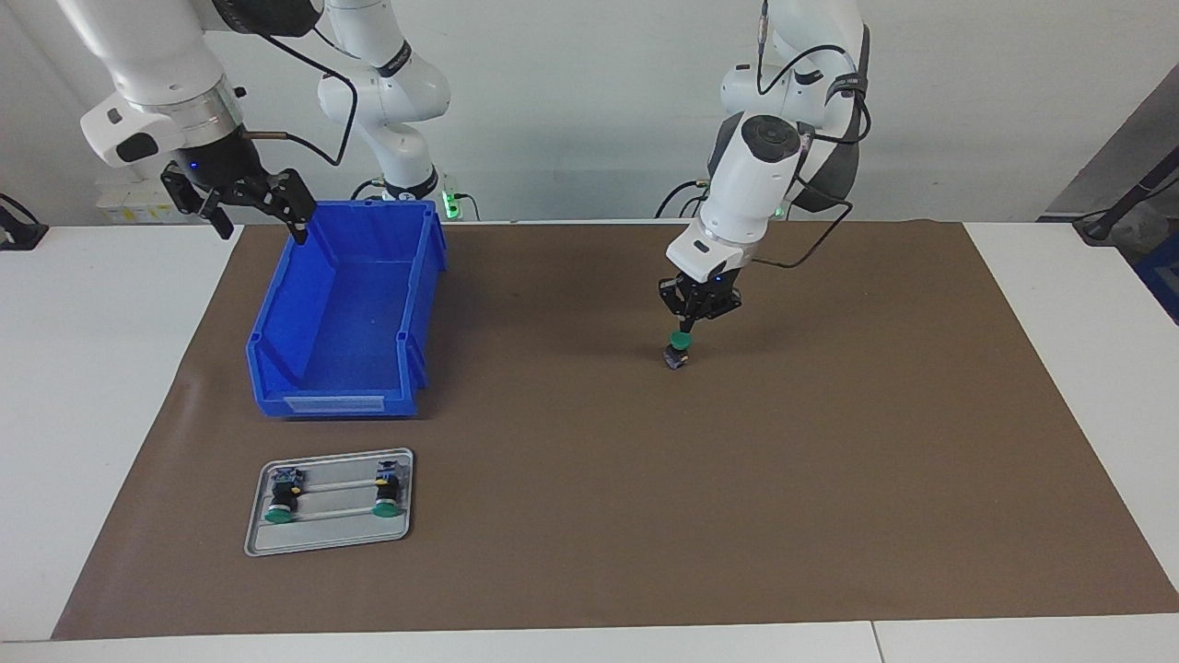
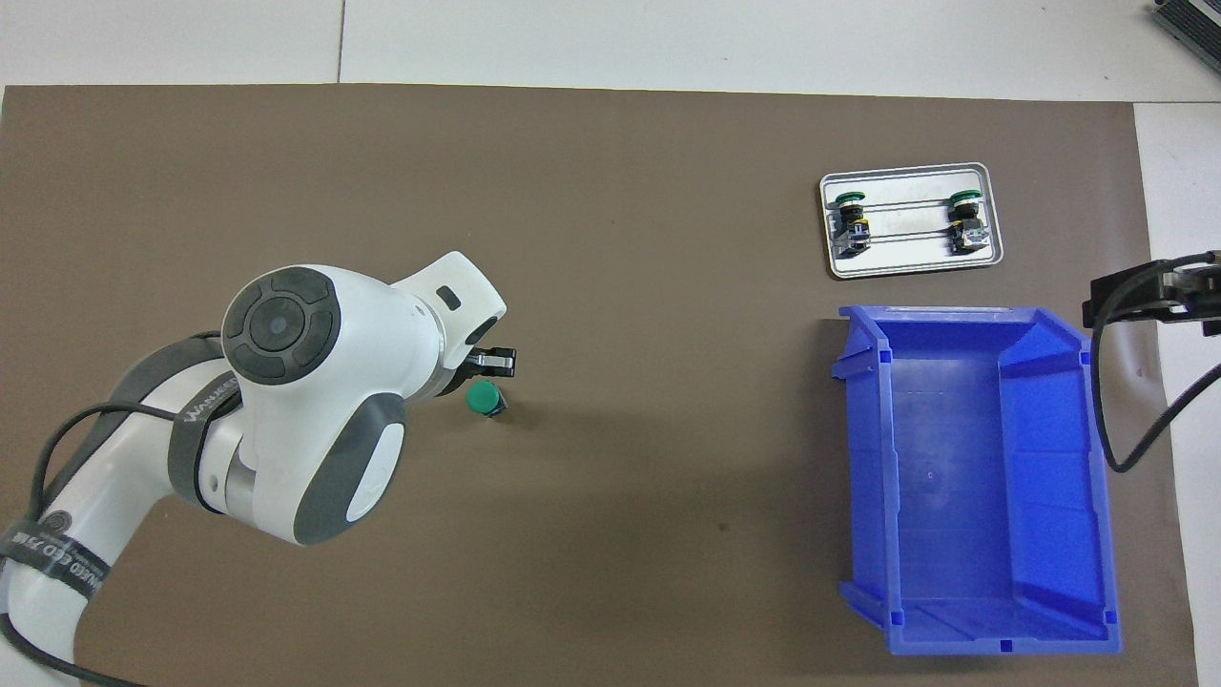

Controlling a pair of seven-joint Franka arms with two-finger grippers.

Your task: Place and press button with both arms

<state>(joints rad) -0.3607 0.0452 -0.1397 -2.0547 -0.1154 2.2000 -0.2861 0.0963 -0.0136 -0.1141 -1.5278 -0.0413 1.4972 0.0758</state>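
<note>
Left gripper (image 1: 686,330) is clenched, fingertips together and pointing straight down, their tip still above the green cap of the button (image 1: 678,350); it grasps nothing. In the overhead view most of this gripper is hidden under the arm's white wrist, and only a black finger piece shows just beside the cap. The button stands upright on the brown mat (image 1: 829,479), cap up, dark body below, in the open stretch toward the left arm's end of the table from the blue bin (image 1: 345,313) and well apart from it. The bin lies on the mat with its labelled lip turned away from the robots. Farther from the robots than the bin, just beside that lip, sits a grey tray (image 1: 327,543) holding two more buttons (image 1: 280,497) on their sides, green caps pointing away from the robots. Right gripper (image 1: 253,204) hangs released, jaws spread wide, holding nothing, up in the air by the bin's labelled lip at the right arm's end of the table; this arm waits.
</note>
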